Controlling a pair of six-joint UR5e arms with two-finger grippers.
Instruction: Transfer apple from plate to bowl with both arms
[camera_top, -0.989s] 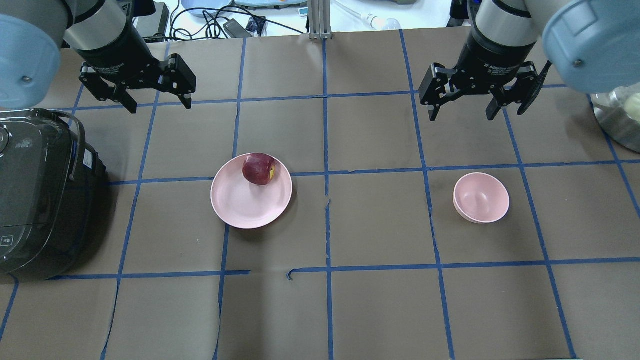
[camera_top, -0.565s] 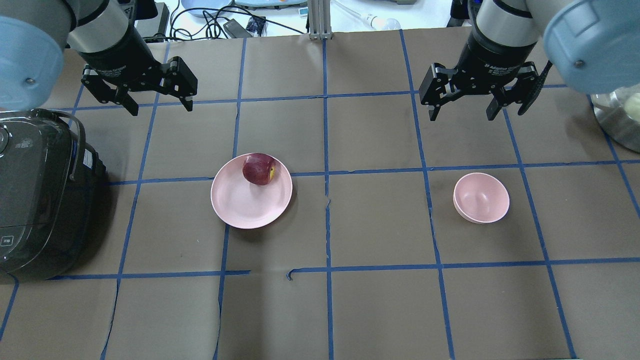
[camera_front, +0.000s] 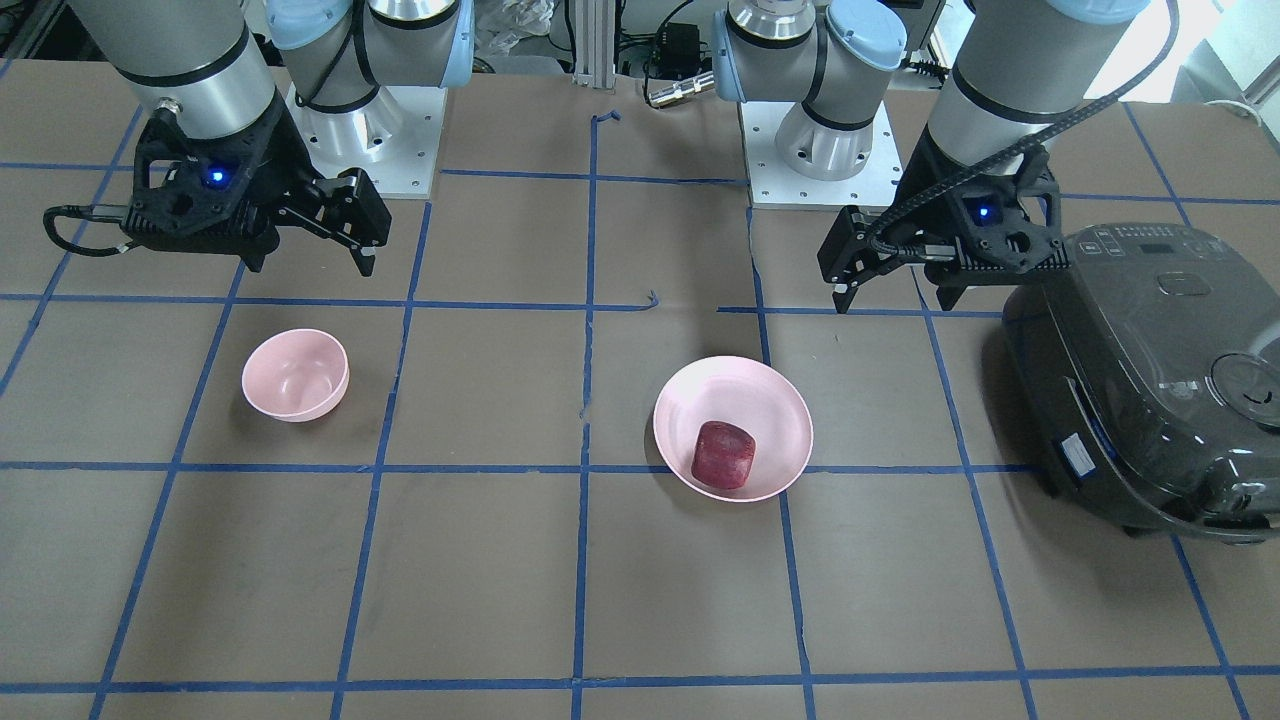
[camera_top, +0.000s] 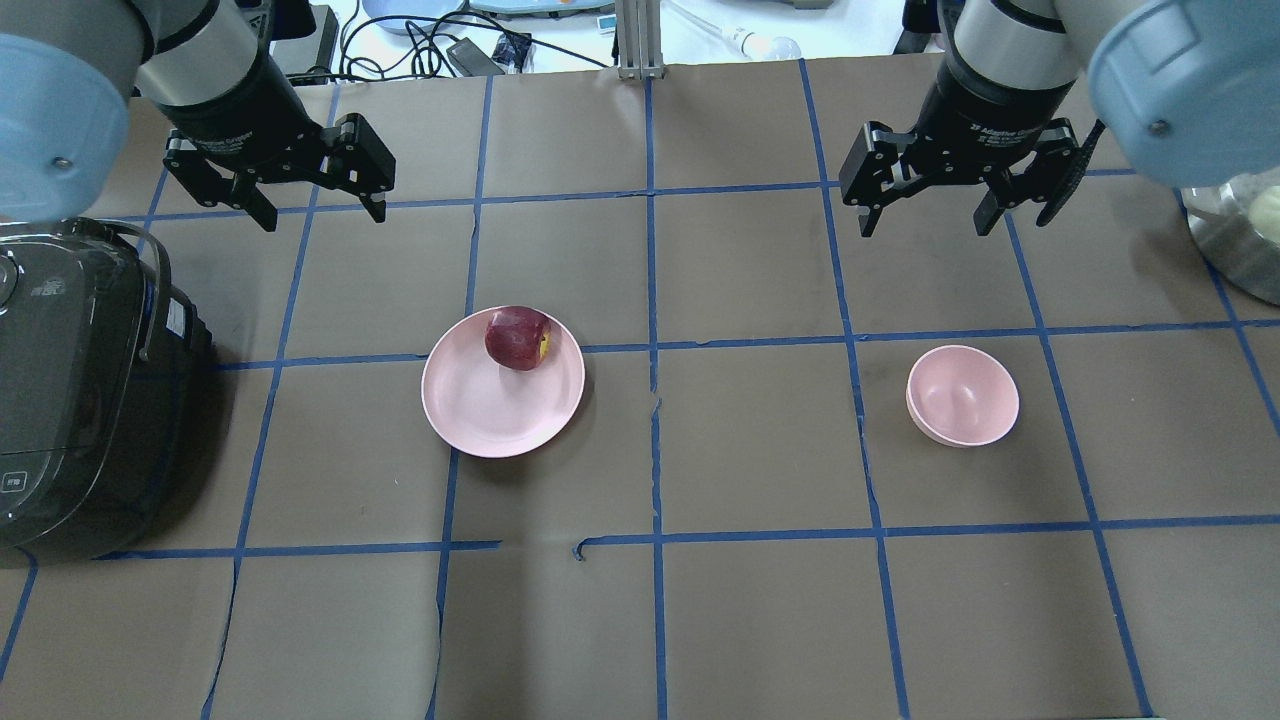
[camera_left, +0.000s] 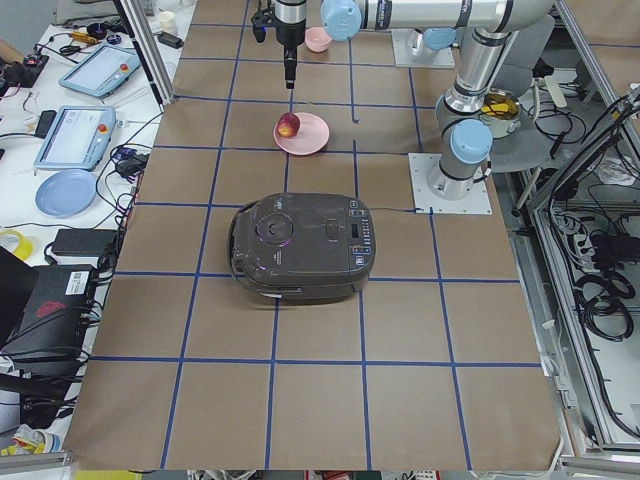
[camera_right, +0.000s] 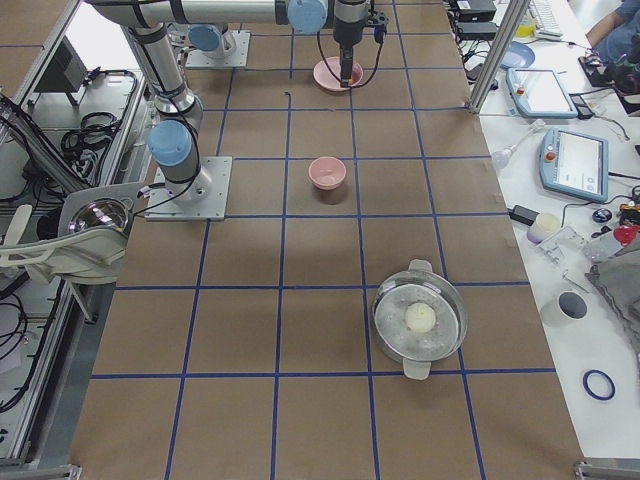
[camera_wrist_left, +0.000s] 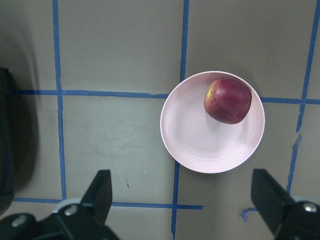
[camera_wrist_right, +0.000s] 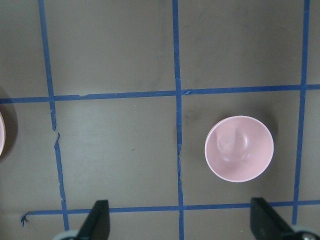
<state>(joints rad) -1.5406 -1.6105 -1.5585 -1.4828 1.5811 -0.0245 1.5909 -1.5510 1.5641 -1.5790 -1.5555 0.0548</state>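
Note:
The dark red apple (camera_top: 519, 338) lies on the far right part of the wide pink plate (camera_top: 480, 405); both show in the front view, apple (camera_front: 724, 455) and plate (camera_front: 770, 400), and in the left wrist view, apple (camera_wrist_left: 228, 100) and plate (camera_wrist_left: 190, 145). The small pink bowl (camera_top: 962, 395) stands empty to the right, also in the right wrist view (camera_wrist_right: 239, 148). My left gripper (camera_top: 320, 208) is open and empty, high above the table, behind and left of the plate. My right gripper (camera_top: 928, 220) is open and empty, high behind the bowl.
A dark rice cooker (camera_top: 70, 400) stands at the table's left edge, left of the plate. A steel pot (camera_top: 1240, 240) with a pale round thing in it sits at the right edge. Blue tape lines grid the brown table.
Both grippers have kept still and stayed open. The apple, plate and bowl have not moved.

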